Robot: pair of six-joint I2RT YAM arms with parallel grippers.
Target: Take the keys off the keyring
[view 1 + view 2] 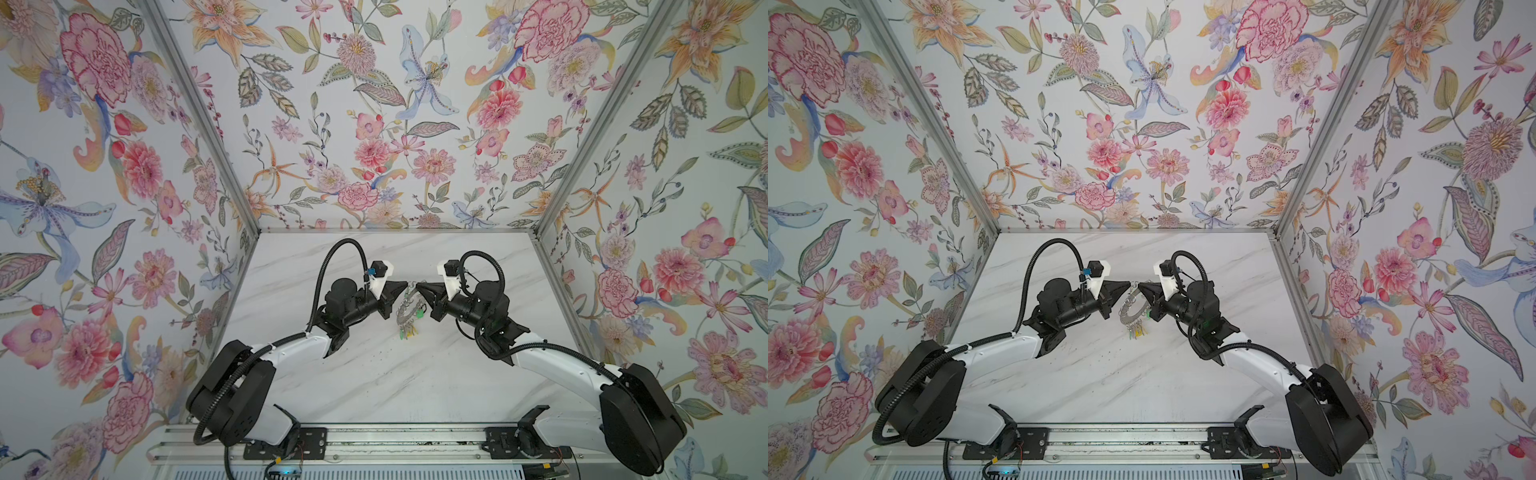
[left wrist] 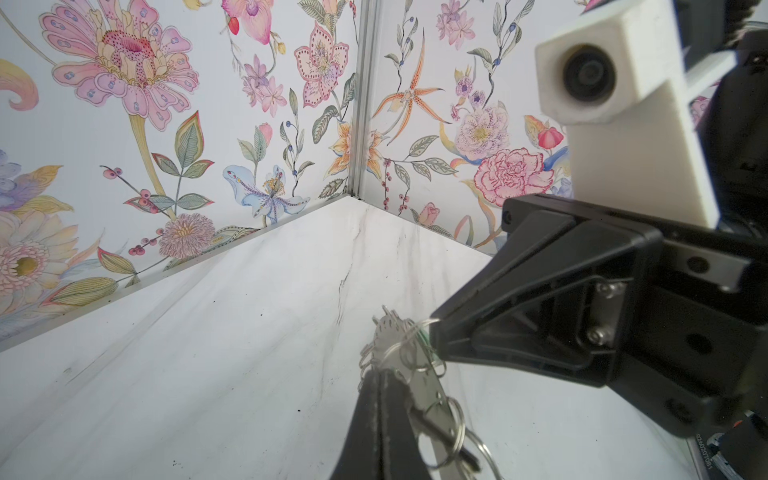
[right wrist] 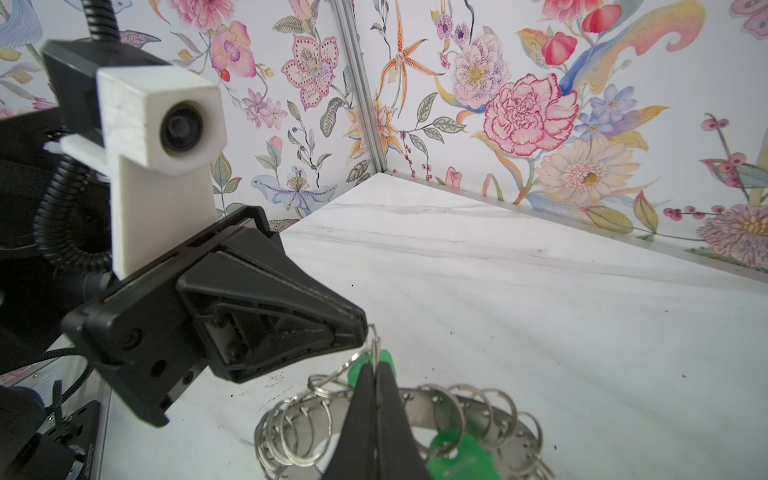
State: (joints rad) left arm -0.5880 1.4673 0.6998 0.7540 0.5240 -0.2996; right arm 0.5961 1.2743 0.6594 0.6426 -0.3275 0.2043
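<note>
The keyring [image 1: 402, 312] is a flat grey metal ring held up on edge above the table, between both grippers. Several keys [image 1: 409, 331] with green and yellow tags hang from its low side. My left gripper [image 1: 405, 286] is shut on a thin wire loop by the keyring's [image 2: 432, 399] upper rim, its fingertips [image 2: 380, 372] pressed together there. Tip to tip with it, my right gripper [image 3: 376, 365] is shut on a thin wire loop [image 3: 376, 343] with a green tag [image 3: 387, 358] behind it. Another green tag [image 3: 457, 457] dangles below the keyring [image 3: 498, 419], which has many loops along its rim.
The white marble table [image 1: 374, 374] is boxed in by floral walls [image 1: 374, 124] at the back and on both sides. A metal rail [image 1: 374, 440] carrying both arm bases runs along the front edge.
</note>
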